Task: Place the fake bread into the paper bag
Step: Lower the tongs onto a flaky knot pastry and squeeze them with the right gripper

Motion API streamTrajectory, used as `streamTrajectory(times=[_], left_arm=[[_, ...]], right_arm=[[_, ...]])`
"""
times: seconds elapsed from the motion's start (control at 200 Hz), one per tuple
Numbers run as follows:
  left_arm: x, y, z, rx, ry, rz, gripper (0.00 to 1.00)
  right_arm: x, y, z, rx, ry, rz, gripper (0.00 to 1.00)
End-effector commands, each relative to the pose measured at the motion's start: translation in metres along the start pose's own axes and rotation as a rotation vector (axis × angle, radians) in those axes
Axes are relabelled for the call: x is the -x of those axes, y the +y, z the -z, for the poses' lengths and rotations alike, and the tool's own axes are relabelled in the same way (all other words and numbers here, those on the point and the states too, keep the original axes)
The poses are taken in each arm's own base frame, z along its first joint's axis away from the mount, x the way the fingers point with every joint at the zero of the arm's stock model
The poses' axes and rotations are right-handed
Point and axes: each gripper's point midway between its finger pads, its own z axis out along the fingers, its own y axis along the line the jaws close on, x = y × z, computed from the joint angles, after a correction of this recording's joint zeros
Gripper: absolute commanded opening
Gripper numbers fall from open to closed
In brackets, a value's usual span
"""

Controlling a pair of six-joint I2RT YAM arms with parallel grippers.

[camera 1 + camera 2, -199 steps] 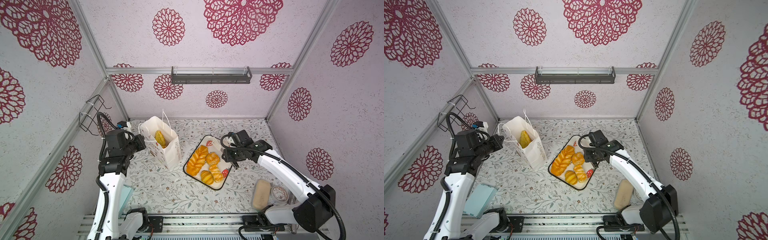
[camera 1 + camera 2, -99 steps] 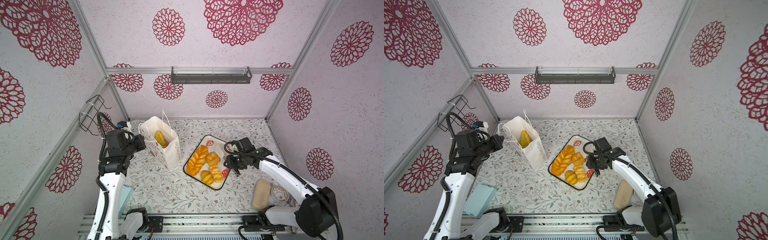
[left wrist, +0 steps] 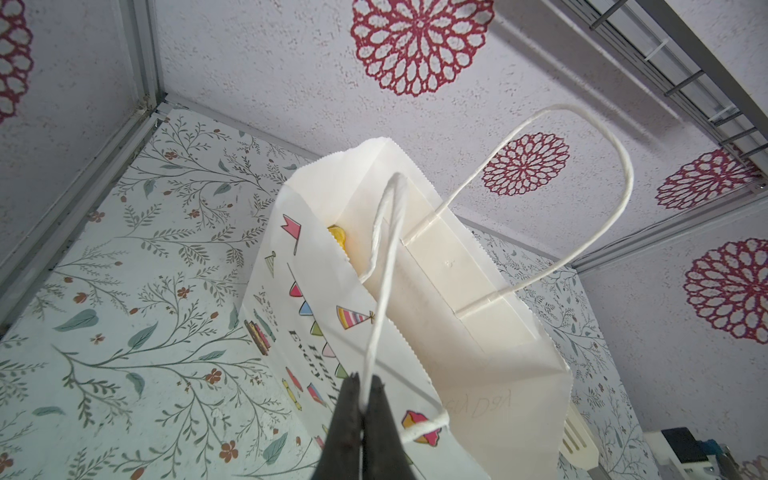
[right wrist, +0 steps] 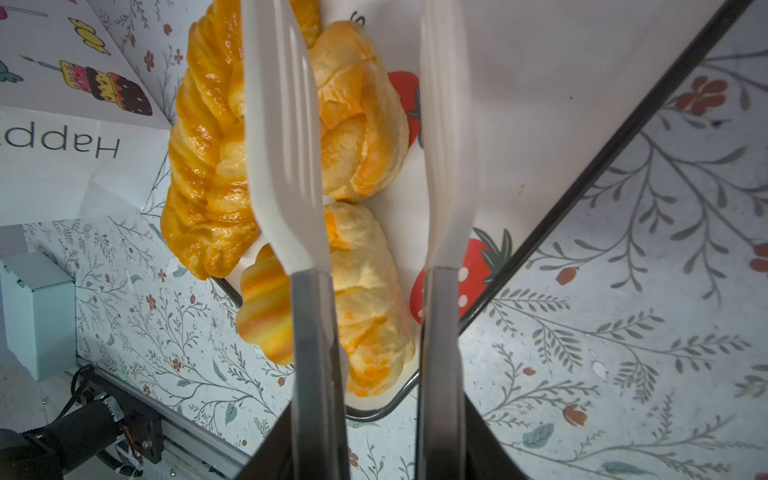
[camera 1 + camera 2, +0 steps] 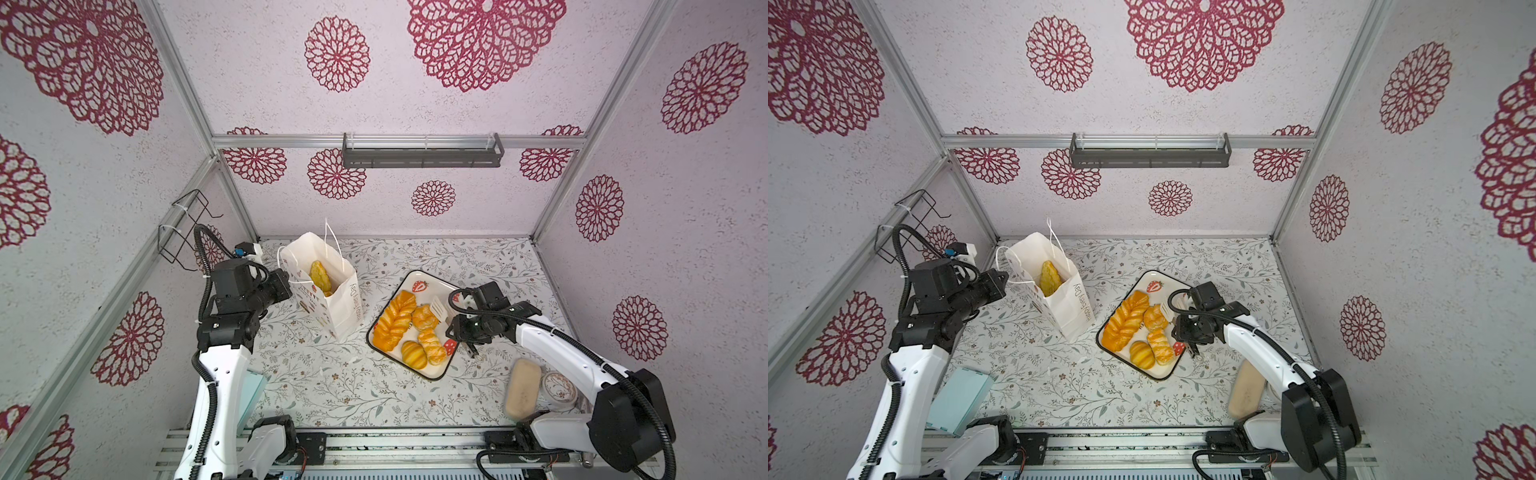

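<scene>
The white paper bag (image 5: 340,309) (image 5: 1069,309) stands upright at the left, with one piece of fake bread (image 5: 320,276) inside. My left gripper (image 3: 365,399) (image 5: 286,284) is shut on the bag's near cord handle (image 3: 386,266) and holds it taut. Several more fake breads lie on the strawberry tray (image 5: 432,377): a braided loaf (image 5: 395,320), a roll (image 5: 424,316) and a croissant (image 4: 370,299). My right gripper (image 4: 378,415) (image 5: 461,328) is closing on white tongs (image 4: 282,145). The tong blades stand apart over the tray, either side of the roll (image 4: 361,112).
A pale beige block (image 5: 523,388) and a round tin (image 5: 559,388) sit at the front right beside the right arm's base. A teal box (image 5: 957,401) lies at the front left. A wire rack (image 5: 183,228) hangs on the left wall and a dark shelf (image 5: 422,151) on the back wall.
The right arm has moved toward the front along the tray's right side, and the tong blades have come closer together. The left arm and the bag have not moved.
</scene>
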Motion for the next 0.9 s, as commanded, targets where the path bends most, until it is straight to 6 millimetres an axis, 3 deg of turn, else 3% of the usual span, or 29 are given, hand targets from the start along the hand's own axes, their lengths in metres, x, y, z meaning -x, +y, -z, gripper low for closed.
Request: streamTrajectory(times=[0.0, 0.896], left_arm=[[0.001, 0.003, 0.000, 0.005, -0.005, -0.004, 0.00], [0.000, 0.003, -0.002, -0.003, -0.003, 0.004, 0.00]], right_arm=[[0.009, 0.007, 0.001, 0.039, -0.029, -0.008, 0.43], [-0.001, -0.003, -0.019, 0.059, 0.014, -0.035, 0.32]])
